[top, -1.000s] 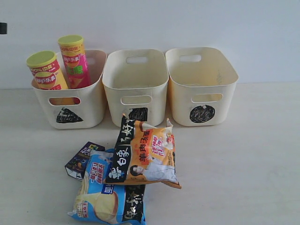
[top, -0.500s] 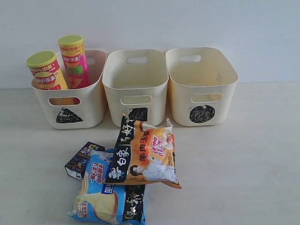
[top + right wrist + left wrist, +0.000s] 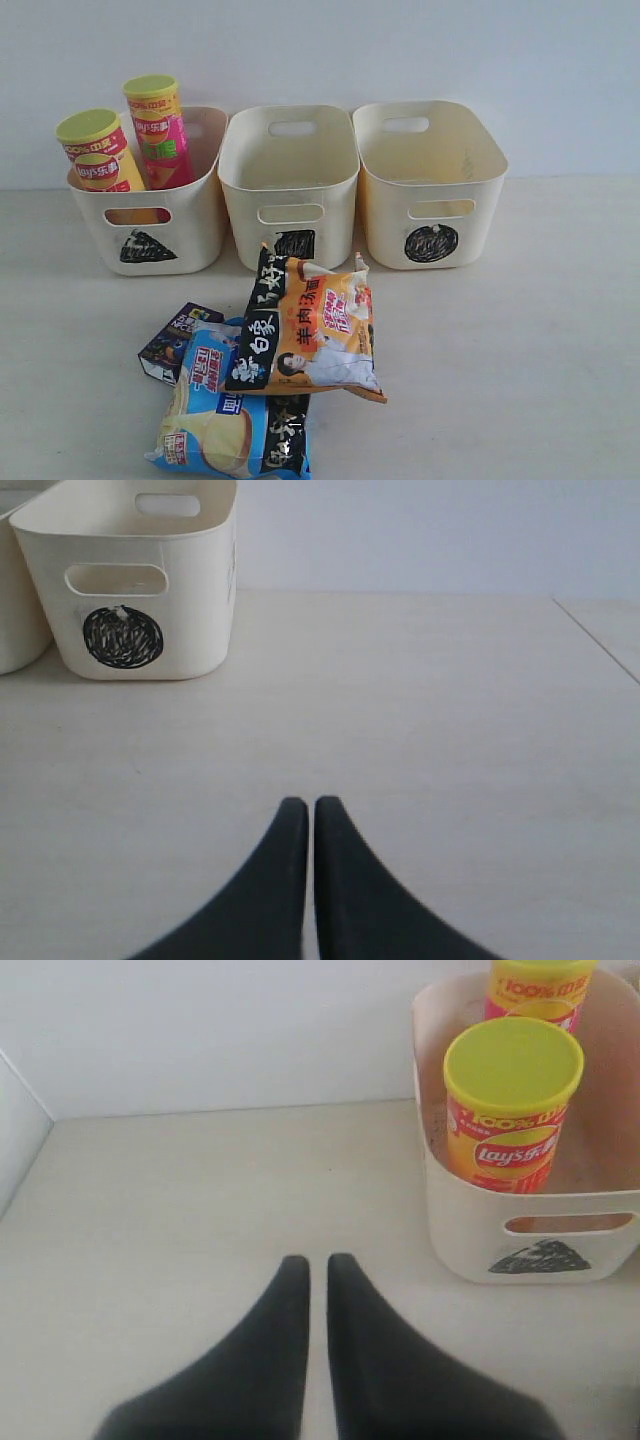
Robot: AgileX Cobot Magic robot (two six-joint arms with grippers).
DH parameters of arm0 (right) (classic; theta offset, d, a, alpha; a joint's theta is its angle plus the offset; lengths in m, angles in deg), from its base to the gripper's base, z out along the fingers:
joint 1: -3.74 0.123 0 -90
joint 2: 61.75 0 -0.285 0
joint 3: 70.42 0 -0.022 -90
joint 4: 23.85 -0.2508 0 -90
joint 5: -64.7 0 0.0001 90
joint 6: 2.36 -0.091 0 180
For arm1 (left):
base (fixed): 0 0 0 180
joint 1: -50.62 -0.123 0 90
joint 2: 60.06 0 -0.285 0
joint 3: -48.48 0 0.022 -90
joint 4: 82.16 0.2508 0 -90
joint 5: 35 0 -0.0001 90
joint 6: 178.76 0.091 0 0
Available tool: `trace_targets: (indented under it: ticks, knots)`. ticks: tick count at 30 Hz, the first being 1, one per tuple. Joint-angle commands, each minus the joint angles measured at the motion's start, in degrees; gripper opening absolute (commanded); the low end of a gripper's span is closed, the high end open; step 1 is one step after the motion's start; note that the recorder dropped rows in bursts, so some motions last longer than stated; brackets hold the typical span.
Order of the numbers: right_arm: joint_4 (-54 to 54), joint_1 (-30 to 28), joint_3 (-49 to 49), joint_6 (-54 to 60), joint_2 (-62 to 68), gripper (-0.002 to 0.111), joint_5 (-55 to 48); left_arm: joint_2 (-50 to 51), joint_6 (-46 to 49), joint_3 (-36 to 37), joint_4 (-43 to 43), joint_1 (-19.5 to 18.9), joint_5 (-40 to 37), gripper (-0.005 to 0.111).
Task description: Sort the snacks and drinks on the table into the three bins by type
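Two Lay's cans stand in the triangle bin [image 3: 205,215]: an orange-yellow can [image 3: 100,155] and a pink can [image 3: 160,130]. The square bin [image 3: 240,190] and the circle bin [image 3: 380,215] show nothing inside. In front of them an orange noodle bag [image 3: 315,325] lies on a blue noodle bag [image 3: 235,420]. A dark purple carton [image 3: 172,340] sits at the bags' left. My left gripper [image 3: 317,1260] is shut and empty over bare table beside the triangle bin [image 3: 455,1230]. My right gripper [image 3: 309,802] is shut and empty, away from the circle bin [image 3: 190,610].
A pale wall runs behind the three bins. Bare tabletop [image 3: 520,360] stretches to the right of the bags. Neither arm shows in the exterior view.
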Motion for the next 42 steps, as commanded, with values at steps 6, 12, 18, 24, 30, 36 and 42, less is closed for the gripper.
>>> trace_targets:
  ticks: [6,12,18,24,30,36,42]
  knots:
    - [-0.07,-0.13,0.25,0.00,-0.24,0.000,0.46,-16.93,-2.56,9.65,-1.56,0.18,2.09,0.004]
    - [-0.07,-0.13,0.25,0.00,-0.24,0.000,0.46,-28.28,-2.56,15.16,-2.84,0.18,2.12,0.004]
    - [-0.07,-0.13,0.25,0.00,-0.24,0.000,0.46,-36.13,-2.44,17.29,-2.72,0.18,1.06,0.004]
    - [-0.07,-0.13,0.25,0.00,-0.24,0.000,0.46,-39.43,-4.44,17.32,-7.13,0.18,0.51,0.004]
    - [-0.07,-0.13,0.25,0.00,-0.24,0.000,0.46,-39.43,-2.89,18.28,-7.27,0.18,-3.58,0.004]
    - [-0.07,-0.13,0.25,0.00,-0.24,0.000,0.46,-39.43,-2.80,22.92,-8.42,0.18,1.28,0.004]
    - [-0.07,-0.13,0.25,0.00,-0.24,0.000,0.46,-40.11,-2.46,29.66,-8.14,0.18,11.22,0.004]
